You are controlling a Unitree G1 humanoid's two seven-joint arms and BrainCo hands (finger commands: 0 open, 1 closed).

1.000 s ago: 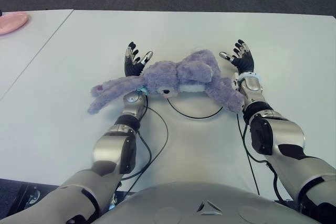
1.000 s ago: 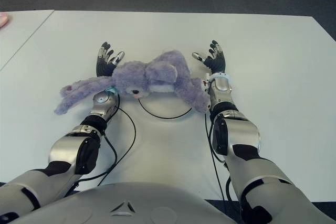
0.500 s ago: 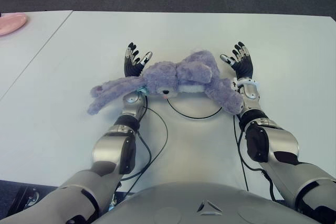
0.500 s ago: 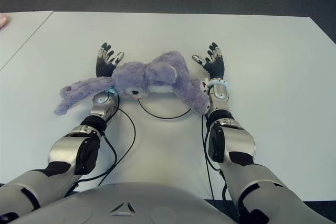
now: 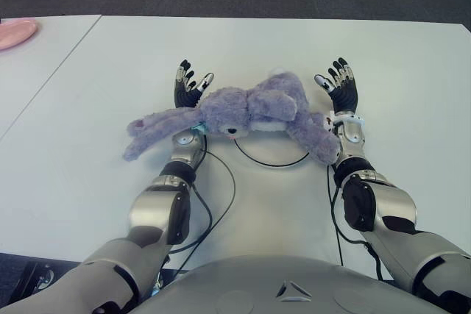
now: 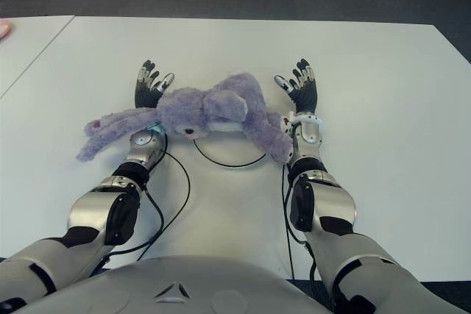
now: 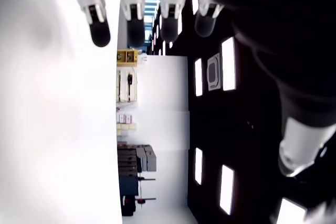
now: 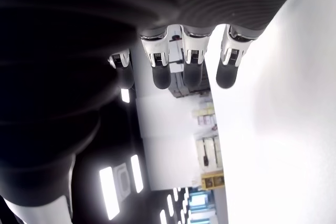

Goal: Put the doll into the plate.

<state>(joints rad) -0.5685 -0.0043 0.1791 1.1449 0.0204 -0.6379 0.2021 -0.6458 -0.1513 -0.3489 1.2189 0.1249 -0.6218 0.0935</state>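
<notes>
Left eye: doll (image 5: pixel 243 110) lies draped across both forearms, roughly mid-table, well in from every edge. Left hand (image 5: pixel 188 86) palm-inward just beyond the doll's head end, fingers spread, gripping nothing. Right hand (image 5: pixel 339 86) same posture at the doll's other end, fingers splayed, empty. A dark cable loop (image 5: pixel 271 159) shows on the table (image 5: pixel 88 159) under the doll. Pink plate (image 5: pixel 16 32) sits at the far-left corner, on the neighbouring table section, well apart from the doll.

Right eye: same layout; doll rests on wrists, not in the palms. Plate only a sliver at the left frame edge.

Left wrist: fingertips (image 7: pixel 100 32) extended, nothing between them, only room background.

Right wrist: fingertips (image 8: pixel 160 75) straight, also empty.

Judgement: this is the carry step, doll cradled on forearms rather than grasped. Next move calls for lifting both arms level and together and swinging far left toward the plate; the unsecured doll could slide off.
</notes>
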